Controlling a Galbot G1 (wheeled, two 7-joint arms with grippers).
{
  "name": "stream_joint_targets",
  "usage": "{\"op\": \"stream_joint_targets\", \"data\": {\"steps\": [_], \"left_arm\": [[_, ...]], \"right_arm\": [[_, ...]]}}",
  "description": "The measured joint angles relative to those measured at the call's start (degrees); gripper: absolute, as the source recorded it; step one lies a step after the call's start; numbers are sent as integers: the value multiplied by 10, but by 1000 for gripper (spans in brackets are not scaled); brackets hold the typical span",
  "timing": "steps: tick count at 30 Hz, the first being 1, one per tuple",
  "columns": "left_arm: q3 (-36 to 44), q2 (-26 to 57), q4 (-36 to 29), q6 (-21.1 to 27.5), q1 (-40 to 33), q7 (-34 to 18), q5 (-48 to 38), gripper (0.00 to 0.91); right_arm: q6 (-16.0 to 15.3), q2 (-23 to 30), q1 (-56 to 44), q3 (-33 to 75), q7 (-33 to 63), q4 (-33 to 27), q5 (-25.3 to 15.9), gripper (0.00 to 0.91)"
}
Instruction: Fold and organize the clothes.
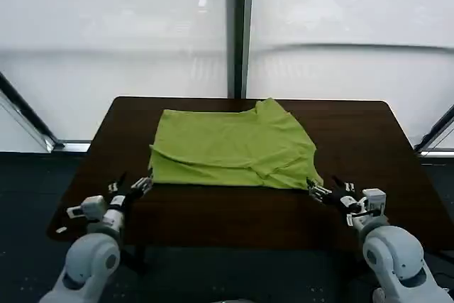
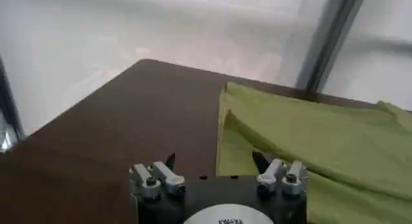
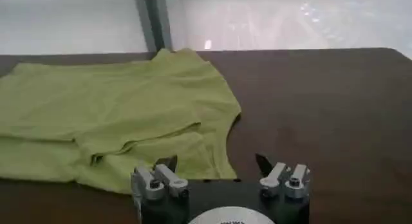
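Note:
The lime-green T-shirt (image 1: 230, 147) lies partly folded on the dark brown table (image 1: 213, 211), its layers stacked along the near edge and one sleeve pointing to the far right. My left gripper (image 1: 142, 185) is open, low over the table just at the shirt's near left corner (image 2: 228, 161). My right gripper (image 1: 318, 191) is open at the shirt's near right corner (image 3: 193, 161). In the left wrist view my left gripper (image 2: 215, 161) spans that corner's edge. In the right wrist view my right gripper (image 3: 217, 162) straddles the shirt's hem. Neither holds any fabric.
The table ends in a near edge (image 1: 234, 246) just in front of both arms. Bare tabletop lies to the left (image 2: 129, 116) and right (image 3: 322, 103) of the shirt. Frosted windows with a dark post (image 1: 238, 26) stand behind.

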Motion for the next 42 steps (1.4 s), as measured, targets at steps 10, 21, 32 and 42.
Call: {"op": "stream_joint_targets", "data": {"steps": [10, 21, 32, 42], "left_arm": [[12, -3, -2, -2, 12, 7, -1, 156], [12, -1, 4, -3, 14, 8, -1, 137], [4, 7, -3, -6, 31, 13, 19, 127], [-4, 8, -5, -16, 30, 17, 5, 878]], "right_arm": [[1, -1, -7, 0, -3, -1, 0, 98], [-6, 0, -25, 13, 15, 20, 4, 0], [-7, 3, -52, 24, 17, 52, 7, 0], [-9, 7, -56, 25, 17, 55, 7, 0]]}}
